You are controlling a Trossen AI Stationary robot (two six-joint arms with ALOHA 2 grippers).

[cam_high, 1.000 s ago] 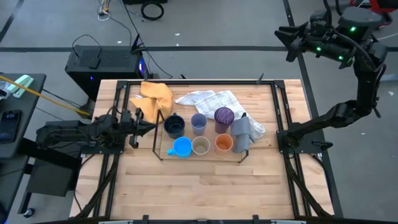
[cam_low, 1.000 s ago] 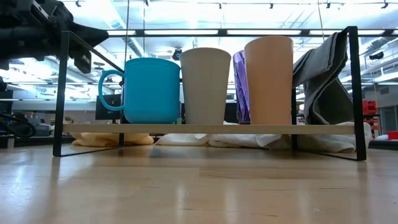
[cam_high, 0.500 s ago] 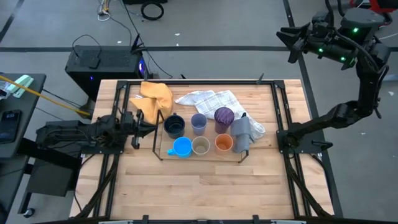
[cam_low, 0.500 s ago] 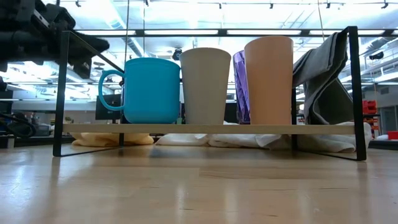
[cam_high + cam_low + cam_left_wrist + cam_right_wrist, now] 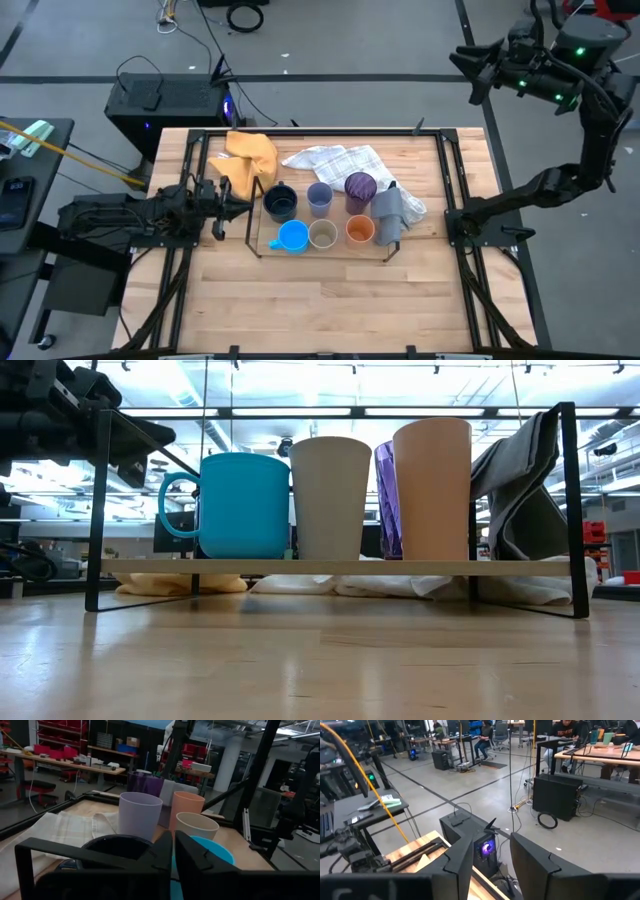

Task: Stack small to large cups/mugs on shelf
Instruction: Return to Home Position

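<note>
Six cups stand upright in two rows on the shelf. The bright blue mug, tan cup and orange cup form the near row. The dark navy cup, lavender cup and purple cup form the far row. My left gripper is shut, level with the table, just off the shelf's left end and pointing at the cups. My right gripper is open and empty, raised high beyond the table's far right corner.
A grey cloth hangs over the shelf's right end. A yellow cloth and a white checked cloth lie on the table behind the shelf. Bare wood stretches from the shelf to the near edge.
My left gripper has tipped a little downward beside the shelf's left end, staying in place. The cups have not moved.
</note>
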